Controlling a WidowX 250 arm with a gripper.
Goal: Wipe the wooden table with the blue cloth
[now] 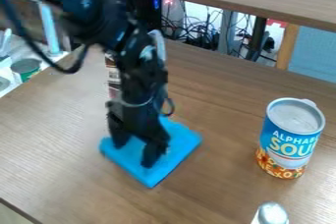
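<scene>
Blue and square, a flat slab (185, 140) lay beneath my gripper (135, 153), its fingers spread apart; a soup can (291, 137) stood at the slab's three o'clock.

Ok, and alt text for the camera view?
Black robot gripper, fingers apart, pointing down over a flat blue square on a wooden table. A blue-labelled can stands at right; a silver-capped container shows at the bottom edge.

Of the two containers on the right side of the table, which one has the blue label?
The larger can, standing upright, blue above an orange band; the other container, at the bottom edge, has a silvery top and white below.
</scene>
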